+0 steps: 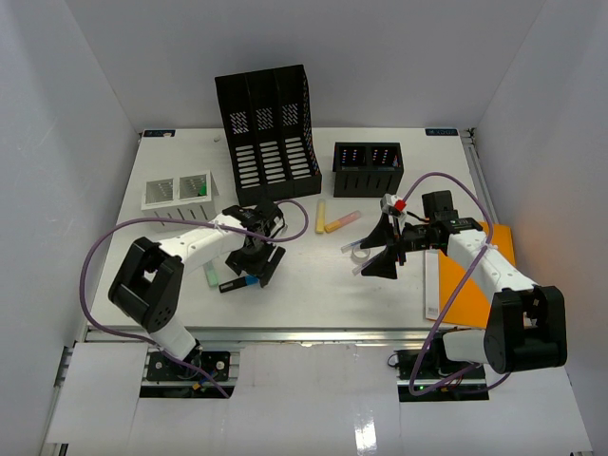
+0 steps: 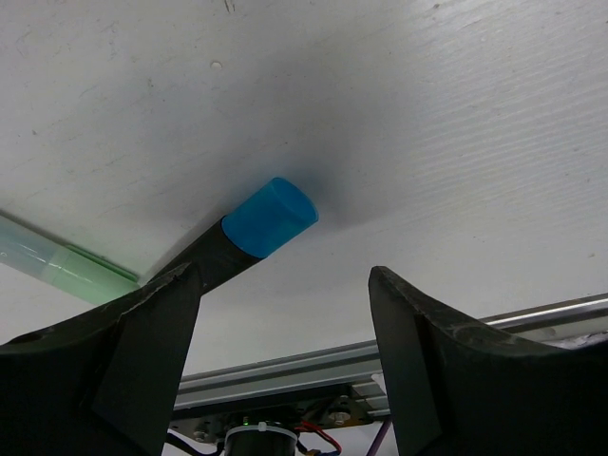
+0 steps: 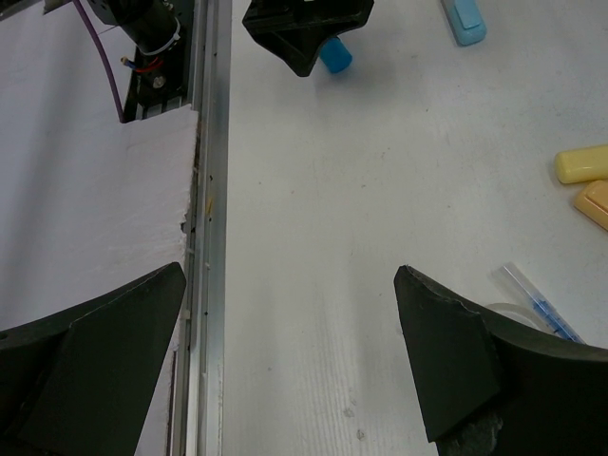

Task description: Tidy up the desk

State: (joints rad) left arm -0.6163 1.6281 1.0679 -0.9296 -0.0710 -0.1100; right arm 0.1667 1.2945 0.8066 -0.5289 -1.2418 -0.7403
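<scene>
The white desk (image 1: 313,285) holds scattered stationery. A black marker with a blue cap (image 2: 271,217) lies near the front rail (image 2: 380,356), its barrel running under the left finger of my left gripper (image 2: 285,318). That gripper is open, low over the desk, with the marker's capped end between its fingers in the wrist view. In the top view it (image 1: 255,269) sits over the marker (image 1: 237,284). My right gripper (image 1: 367,255) is open above the desk's middle, and in its wrist view the gripper (image 3: 290,351) holds nothing.
A tall black file rack (image 1: 266,123), a small black organizer (image 1: 369,169) and a white mesh organizer (image 1: 179,192) stand at the back. Yellow (image 1: 321,218) and orange (image 1: 344,220) highlighters, a green pen (image 2: 57,264), clear pens (image 1: 356,249), a white ruler (image 1: 432,285) and an orange folder (image 1: 457,308) lie about.
</scene>
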